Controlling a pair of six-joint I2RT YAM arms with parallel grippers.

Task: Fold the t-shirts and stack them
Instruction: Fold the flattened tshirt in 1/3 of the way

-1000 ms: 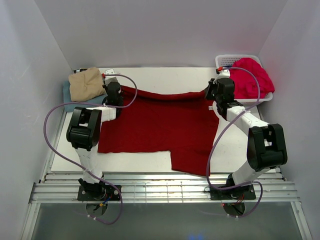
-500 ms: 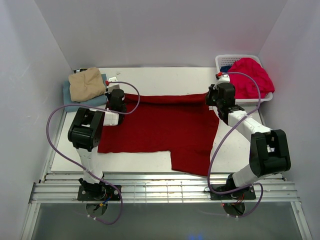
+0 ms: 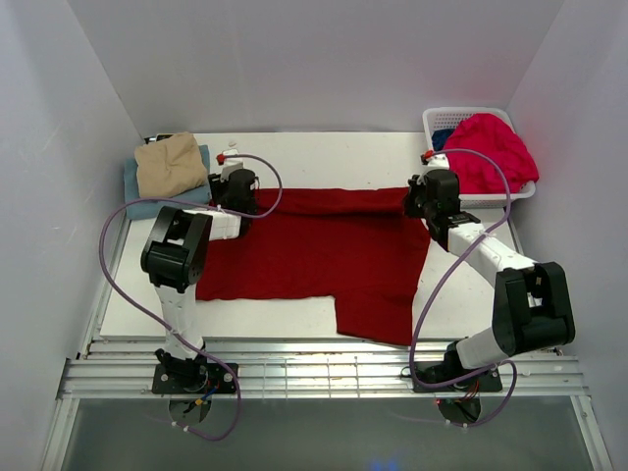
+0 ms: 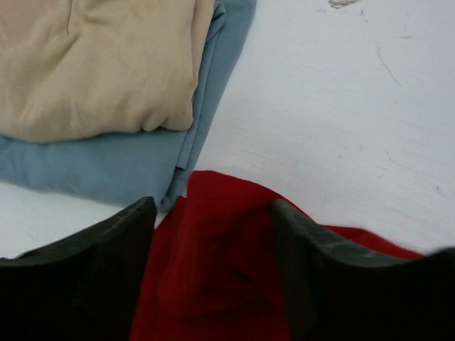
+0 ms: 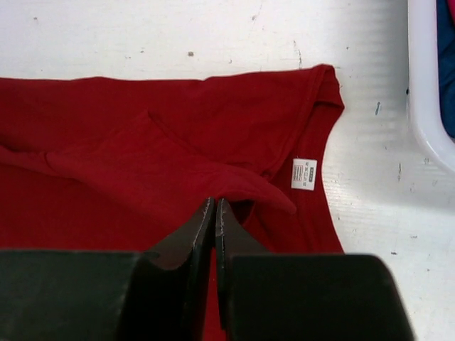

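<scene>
The dark red t-shirt lies spread across the middle of the surface, far edge folded over. Your left hand stands spread around a bunched corner, just beside the tan shirt stacked on the light blue shirt. Your right hand is pressed together on a fold near the label. Lay both corners down level, so the crease runs straight

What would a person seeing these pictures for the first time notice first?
A dark red shirt lies spread across the middle of the table, the left fingers open over its far left corner, the right fingers shut on a fold. A bright pink shirt bulges from the white basket far right; a tan shirt lies on a light blue shirt far left.
</scene>
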